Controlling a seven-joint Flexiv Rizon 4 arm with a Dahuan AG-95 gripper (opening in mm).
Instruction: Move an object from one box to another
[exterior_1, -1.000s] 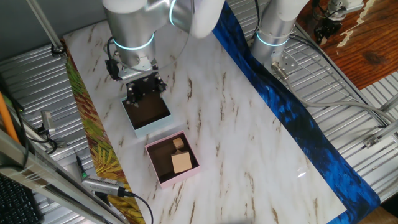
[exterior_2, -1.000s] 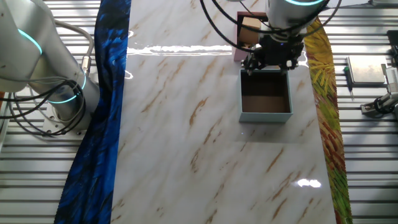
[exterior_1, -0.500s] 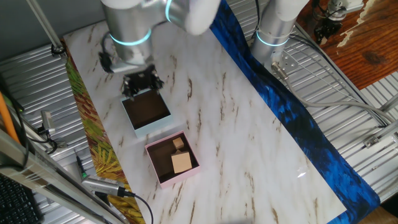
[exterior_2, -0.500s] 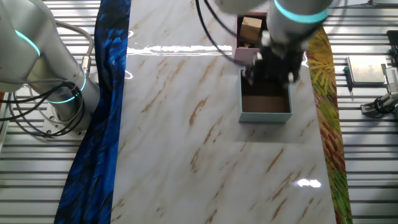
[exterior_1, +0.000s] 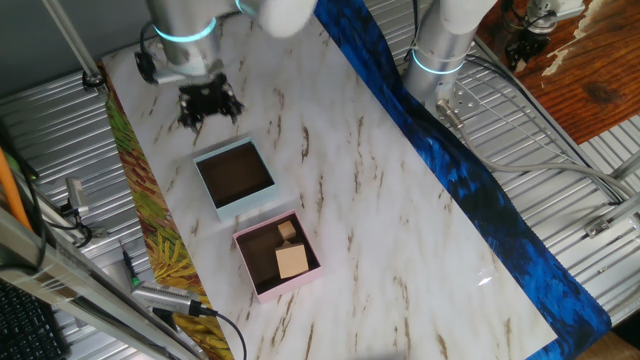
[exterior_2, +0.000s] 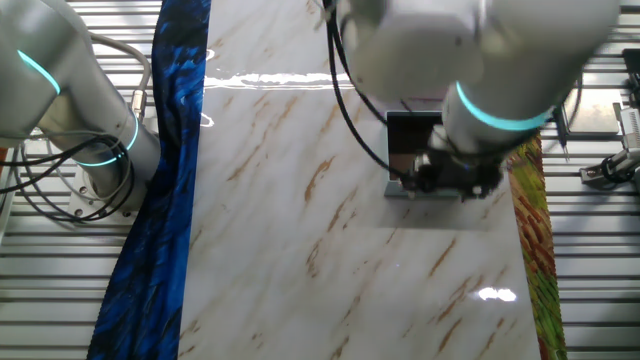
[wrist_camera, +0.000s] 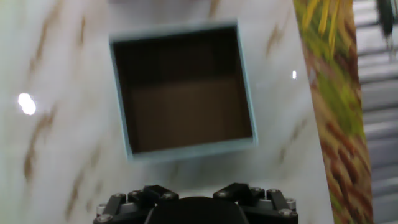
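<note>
The light-blue box (exterior_1: 234, 178) sits on the white marble tabletop (exterior_1: 380, 200), and it is empty: the hand view looks right down into it and shows only its dark brown floor. Just beside it, with walls almost touching, sits the pink box (exterior_1: 276, 256). Inside the pink box lie two tan blocks (exterior_1: 290, 252), one small and one bigger, close together.

The gripper (exterior_1: 206, 103) is up in the air past the far side of the light-blue box, away from the pink box. Nothing can be seen in it. The fingers look dark and bunched in the fixed view, and in the hand view only the base of the hand shows at the bottom edge, but the fingers are spread.

I think the moving part is done, or almost done. The blocks are in the pink box, the blue box has nothing left in it, and the arm is off to one side and high up.

If that is right, the next move is easy: the arm only has to stay clear of both boxes and not bump them. If one more thing had to be moved, the arm would first need to find it, because there is nothing else to pick up in the blue box
</note>
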